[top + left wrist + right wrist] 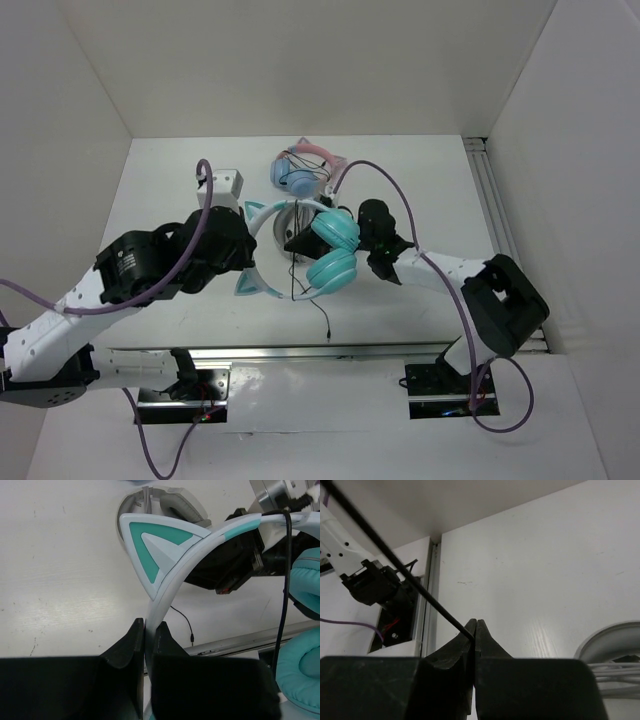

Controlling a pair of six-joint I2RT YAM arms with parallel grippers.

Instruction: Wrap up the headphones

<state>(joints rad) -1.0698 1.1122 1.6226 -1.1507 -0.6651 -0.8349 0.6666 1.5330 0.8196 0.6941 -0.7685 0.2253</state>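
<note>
Teal ear cups (300, 675) and a white headband (165, 585) mark the headphones (332, 270), which we see above the middle of the table (170, 190), between the two arms. The left gripper (145, 627) has its two black fingers pressed together on the headband, pinching it just below a teal cat ear (150, 545) that points up and to the left in the left wrist view. From that pinch the band curves up and off to the right towards the cups. The cups hang well above the table. The right gripper (474, 625) is closed on the thin black cable (395, 562), which runs taut from the fingertips up towards the upper left of the right wrist view. From above, a loose stretch of the cable trails down from the cups, and its plug end lies on the table near the front rail. Just behind the teal set lie the grey-white headphones (170, 500), partly hidden by it. Farther back, near the rear wall, sit the blue-and-pink headphones (300, 170), apart from both grippers.
</note>
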